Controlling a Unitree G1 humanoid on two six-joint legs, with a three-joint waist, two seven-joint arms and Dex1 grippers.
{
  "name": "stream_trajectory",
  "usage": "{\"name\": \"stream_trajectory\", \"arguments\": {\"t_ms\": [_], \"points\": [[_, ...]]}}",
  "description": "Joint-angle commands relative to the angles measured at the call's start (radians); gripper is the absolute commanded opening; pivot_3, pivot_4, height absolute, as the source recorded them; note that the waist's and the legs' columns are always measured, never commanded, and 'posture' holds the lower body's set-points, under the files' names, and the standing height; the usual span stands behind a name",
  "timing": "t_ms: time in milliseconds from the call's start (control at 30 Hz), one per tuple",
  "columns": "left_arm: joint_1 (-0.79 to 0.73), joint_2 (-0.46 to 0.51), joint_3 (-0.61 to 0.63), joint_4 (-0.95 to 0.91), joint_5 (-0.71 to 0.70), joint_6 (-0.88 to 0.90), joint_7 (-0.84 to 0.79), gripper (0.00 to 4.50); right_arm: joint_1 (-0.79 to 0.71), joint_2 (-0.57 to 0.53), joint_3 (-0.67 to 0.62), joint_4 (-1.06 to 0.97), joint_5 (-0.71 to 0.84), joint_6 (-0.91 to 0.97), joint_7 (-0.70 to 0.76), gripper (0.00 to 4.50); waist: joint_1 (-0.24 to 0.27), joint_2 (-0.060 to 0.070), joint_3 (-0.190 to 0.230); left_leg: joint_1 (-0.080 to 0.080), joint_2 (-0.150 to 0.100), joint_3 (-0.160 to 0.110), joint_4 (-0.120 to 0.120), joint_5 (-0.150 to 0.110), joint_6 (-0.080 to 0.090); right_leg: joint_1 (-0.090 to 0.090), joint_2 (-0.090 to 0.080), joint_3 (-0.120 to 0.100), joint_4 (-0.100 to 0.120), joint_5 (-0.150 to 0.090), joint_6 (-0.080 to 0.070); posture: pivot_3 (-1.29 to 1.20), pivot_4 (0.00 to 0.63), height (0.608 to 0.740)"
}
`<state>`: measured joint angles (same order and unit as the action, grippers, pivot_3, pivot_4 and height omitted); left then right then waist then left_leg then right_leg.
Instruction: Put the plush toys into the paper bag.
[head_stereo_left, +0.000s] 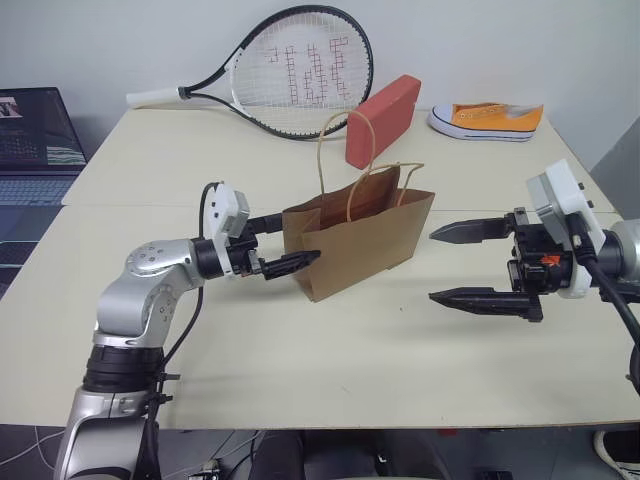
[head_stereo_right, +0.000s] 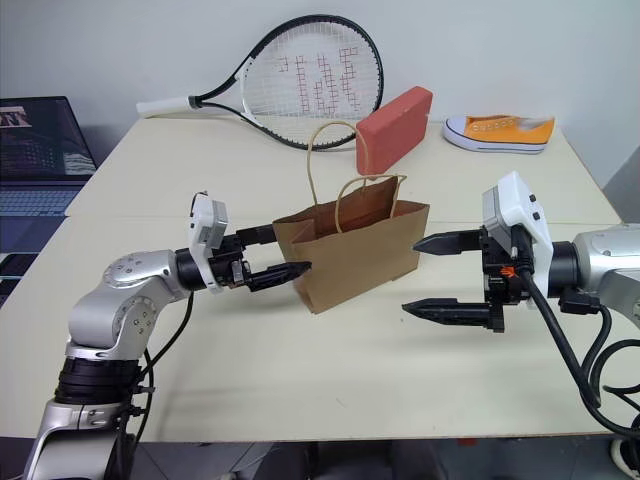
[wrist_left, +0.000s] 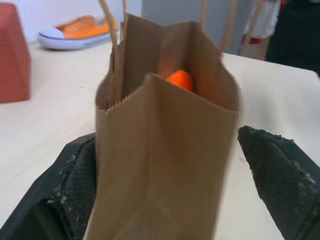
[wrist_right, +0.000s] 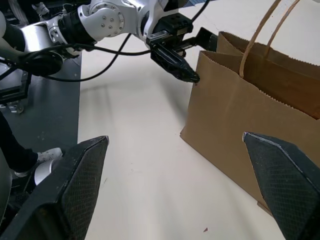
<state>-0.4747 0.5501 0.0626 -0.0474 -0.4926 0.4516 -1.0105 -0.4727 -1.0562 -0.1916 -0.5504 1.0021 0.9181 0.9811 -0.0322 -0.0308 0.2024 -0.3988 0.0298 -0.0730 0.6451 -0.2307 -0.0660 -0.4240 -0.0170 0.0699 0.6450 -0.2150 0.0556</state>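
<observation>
**Bag upright mid-table, one orange toy glimpsed inside; both pincers spread**

The paper bag (head_stereo_left: 360, 240) stood upright near the middle of the table (head_stereo_left: 300, 370), mouth up, its two loop handles arching above the rim. The left wrist view showed a rounded orange shape (wrist_left: 180, 80) low inside the mouth, probably the carrot plush; the egg toy I could not find.

The left pincer (head_stereo_left: 275, 245) was spread, its fingers straddling one narrow end of the bag, one on each side, close to the paper; contact could not be confirmed. The right pincer (head_stereo_left: 470, 265) was spread too, holding nothing, off the bag's other end and apart from it.

Handling judgement: thin kraft paper, light and mostly hollow, creases easily, likely to slide or tip if nudged. Best taken at the folded end panel or by the handles. Plush would be soft and compressible; pinch across the body.

Surface: smooth pale tabletop, a seam running across behind the bag. Along the far edge lay a tennis racket (head_stereo_left: 290, 75), a red block (head_stereo_left: 385, 120) and an orange sneaker (head_stereo_left: 490, 120). A laptop (head_stereo_left: 35, 140) sat beyond the left edge.
</observation>
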Motion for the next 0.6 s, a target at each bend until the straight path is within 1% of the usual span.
{"name": "stream_trajectory", "arguments": {"t_ms": [33, 133, 167, 200, 300, 333, 433, 467, 600], "points": [[-0.006, -0.035, 0.003, -0.035, 0.006, -0.041, 0.047, 4.48, -0.006, 0.007, -0.017, -0.018, -0.005, -0.025, -0.011, 4.50, 0.000, 0.000, 0.000, 0.000, 0.000, 0.000, 0.000, 0.000, 0.000, 0.000, 0.000, 0.000, 0.000, 0.000, 0.000, 0.00, 0.150, 0.740], [0.004, -0.055, 0.000, -0.037, 0.006, -0.061, 0.051, 4.48, -0.005, 0.017, -0.017, -0.024, -0.011, -0.037, -0.020, 4.50, 0.000, 0.000, 0.000, 0.000, 0.000, 0.000, 0.000, 0.000, 0.000, 0.000, 0.000, 0.000, 0.000, 0.000, 0.000, 0.00, 0.150, 0.740], [0.010, -0.056, -0.002, -0.040, 0.000, -0.062, 0.041, 4.10, -0.004, 0.020, -0.017, -0.026, -0.016, -0.045, -0.019, 4.50, 0.000, 0.000, 0.000, 0.000, 0.000, 0.000, 0.000, 0.000, 0.000, 0.000, 0.000, 0.000, 0.000, 0.000, 0.000, 0.00, 0.150, 0.740], [0.015, -0.055, -0.005, -0.043, -0.004, -0.063, 0.034, 3.92, -0.004, 0.023, -0.016, -0.027, -0.019, -0.050, -0.020, 4.50, 0.000, 0.000, 0.000, 0.000, 0.000, 0.000, 0.000, 0.000, 0.000, 0.000, 0.000, 0.000, 0.000, 0.000, 0.000, 0.00, 0.150, 0.740], [0.020, -0.055, -0.004, -0.044, -0.014, -0.067, 0.025, 3.04, -0.005, 0.028, -0.012, -0.028, -0.025, -0.058, -0.021, 4.50, 0.000, 0.000, 0.000, 0.000, 0.000, 0.000, 0.000, 0.000, 0.000, 0.000, 0.000, 0.000, 0.000, 0.000, 0.000, 0.00, 0.150, 0.740], [0.022, -0.053, -0.005, -0.045, -0.015, -0.065, 0.023, 2.68, -0.004, 0.031, -0.011, -0.029, -0.027, -0.061, -0.022, 4.50, 0.000, 0.000, 0.000, 0.000, 0.000, 0.000, 0.000, 0.000, 0.000, 0.000, 0.000, 0.000, 0.000, 0.000, 0.000, 0.00, 0.150, 0.740], [0.026, -0.047, -0.009, -0.047, -0.012, -0.065, 0.018, 1.80, -0.001, 0.040, -0.006, -0.031, -0.038, -0.070, -0.022, 4.50, 0.000, 0.000, 0.000, 0.000, 0.000, 0.000, 0.000, 0.000, 0.000, 0.000, 0.000, 0.000, 0.000, 0.000, 0.000, 0.00, 0.150, 0.740], [0.026, -0.048, -0.009, -0.044, -0.011, -0.066, 0.018, 1.42, 0.002, 0.042, -0.004, -0.031, -0.045, -0.076, -0.021, 4.50, 0.000, 0.000, 0.000, 0.000, 0.000, 0.000, 0.000, 0.000, 0.000, 0.000, 0.000, 0.000, 0.000, 0.000, 0.000, 0.00, 0.150, 0.740], [0.016, -0.056, -0.002, -0.027, -0.004, -0.082, 0.020, 0.21, 0.008, 0.049, 0.001, -0.035, -0.063, -0.093, -0.026, 4.50, 0.000, 0.000, 0.000, 0.000, 0.000, 0.000, 0.000, 0.000, 0.000, 0.000, 0.000, 0.000, 0.000, 0.000, 0.000, 0.00, 0.150, 0.740]]}}
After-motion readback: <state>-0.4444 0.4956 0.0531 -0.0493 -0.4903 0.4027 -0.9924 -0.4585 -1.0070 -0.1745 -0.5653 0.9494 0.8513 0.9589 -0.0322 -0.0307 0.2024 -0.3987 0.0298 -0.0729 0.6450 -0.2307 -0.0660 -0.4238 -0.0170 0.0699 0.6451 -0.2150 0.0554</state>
